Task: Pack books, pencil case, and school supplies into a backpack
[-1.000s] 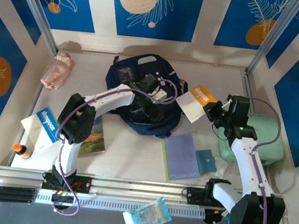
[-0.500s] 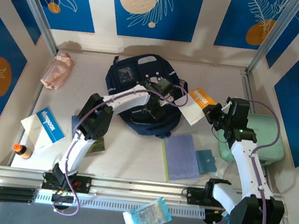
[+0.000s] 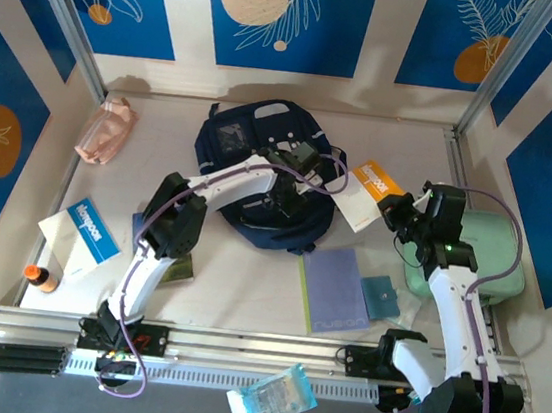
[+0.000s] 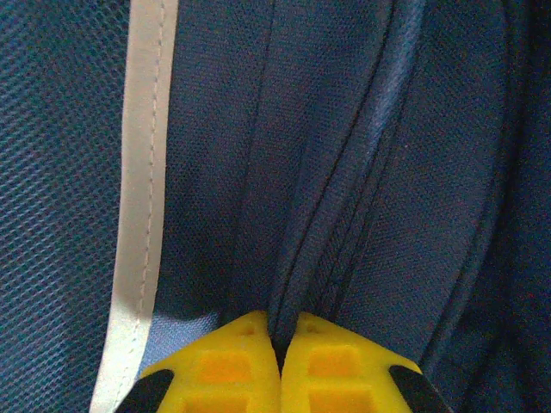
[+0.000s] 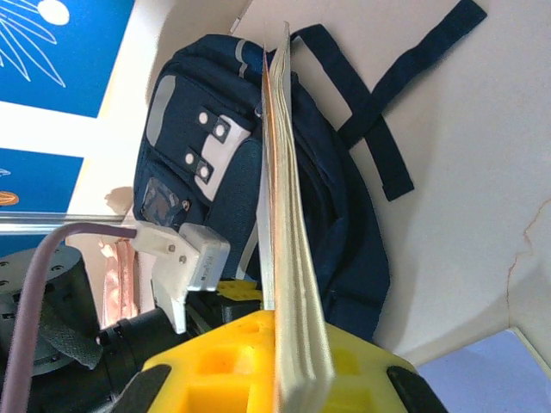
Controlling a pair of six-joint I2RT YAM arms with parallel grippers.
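Left gripper point(image 4: 280, 342) clenched: both yellow fingers point(image 4: 225, 370) meet on a raised fold of navy fabric on the backpack point(image 4: 387, 172). A pale stitched stripe point(image 4: 142, 172) and blue mesh lie just left of the pinch in the wrist view. Seen from above, this gripper sits on the right-hand middle of the bag. Backpack lies flat at far centre of the table point(image 3: 246, 288); dark navy, rounded outline, grey-white front patches with small dark studs, black straps trailing onto the table at its right side. Right gripper point(image 5: 280, 340) grasping the white book with orange band point(image 3: 363, 192), which is edge-on between the yellow fingers in the wrist view. Book is held just right of the backpack, its left corner reaching the bag's right edge in the top view. Lavender notebook point(image 3: 334, 289) lies flat, near and right of the bag, with the teal square pad point(image 3: 380, 297) just beside its right edge. Green book point(image 3: 180, 265) lies near-left, mostly under the left arm. Pink pouch point(image 3: 104, 130) is far left by the wall; orange-capped tube point(image 3: 40, 278) near left. Mint-green case point(image 3: 496, 259) sits at right, behind the right arm.
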